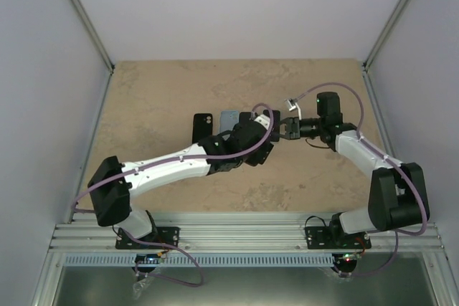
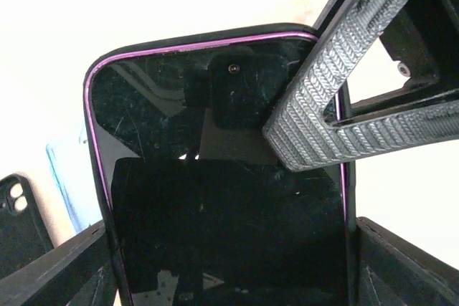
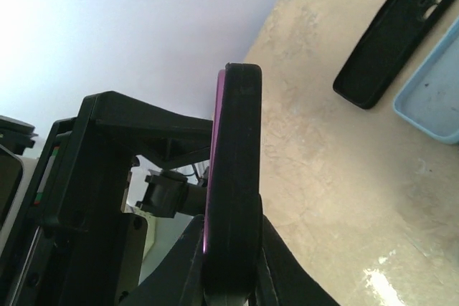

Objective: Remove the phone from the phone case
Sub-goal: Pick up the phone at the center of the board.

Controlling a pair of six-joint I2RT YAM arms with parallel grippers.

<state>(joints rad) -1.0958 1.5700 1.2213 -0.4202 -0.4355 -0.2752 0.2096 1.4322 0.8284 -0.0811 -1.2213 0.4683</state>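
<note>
Gripping the phone case [image 3: 240, 141] across its width, your left claw [image 2: 231, 228] has a finger pressed on each long side, so its jaws stand about as wide as the case. That hold works as a vise: it appears to lift the case off the surface [image 1: 165, 91] near the middle and turns the glass toward the left wrist camera.

The phone [image 2: 215, 198] is fully seated. Its purple rim shows all round inside the black lip, and no corner has sprung free.

Your right claw [image 3: 229, 238] comes in from the right and is closed narrow on the top right corner. One ribbed finger [image 2: 315, 98] lies across the glass, and the other goes behind the back of the case. A corner is probably the right place to begin, since the lip peels most easily there.

Mind the pinch, though. Squeezing glass and back together likely clamps the phone in rather than working it out, so you would want to catch the lip alone or push from behind.

Two empty cases, one black [image 3: 391, 37] and one light blue [image 3: 430, 94], lie side by side on the surface just left of the claws, out of the way.
</note>
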